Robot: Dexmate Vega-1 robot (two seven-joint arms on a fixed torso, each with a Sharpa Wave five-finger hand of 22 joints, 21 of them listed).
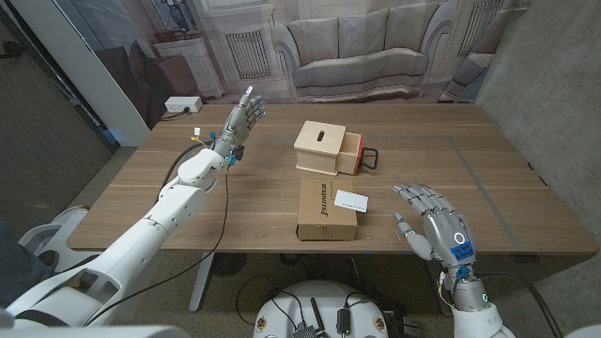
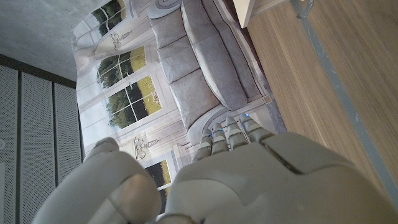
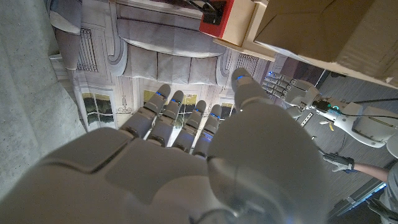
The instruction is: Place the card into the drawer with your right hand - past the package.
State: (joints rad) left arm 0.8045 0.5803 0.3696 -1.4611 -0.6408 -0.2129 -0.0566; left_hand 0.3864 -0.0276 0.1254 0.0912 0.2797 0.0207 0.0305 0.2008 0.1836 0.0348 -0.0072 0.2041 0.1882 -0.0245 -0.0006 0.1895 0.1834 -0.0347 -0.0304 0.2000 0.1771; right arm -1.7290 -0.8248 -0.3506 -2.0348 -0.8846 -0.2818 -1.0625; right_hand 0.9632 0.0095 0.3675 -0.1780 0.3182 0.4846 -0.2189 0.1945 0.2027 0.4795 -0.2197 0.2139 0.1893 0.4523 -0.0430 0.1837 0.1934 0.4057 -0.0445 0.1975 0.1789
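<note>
The inside of the drawer (image 1: 358, 154) can be seen: from the head view its light wooden inside, its red side and a dark handle at the end show, and it looks empty. The print on the package (image 1: 326, 210) is too small to read well, only a dark line of letters along its top. In the right wrist view the package (image 3: 329, 28) and the wooden box (image 3: 239, 22) are cut off at the edge, and the red drawer part is seen only as a corner. The card (image 1: 352, 199) is a small white rectangle with a little dark mark near one side; it lies flat on the top of the brown cardboard package, at the edge toward the robot's right, in front of the light wooden box (image 1: 319, 145) whose drawer is pulled out to the right. The right hand (image 1: 432, 222) is near the table's (image 1: 488, 164) front edge, to the right of the package and apart from it, its fingers spread and holding nothing. The left hand (image 1: 241, 117) is lifted above the far left part of the table, well apart from the box, with fingers stretched and empty.
</note>
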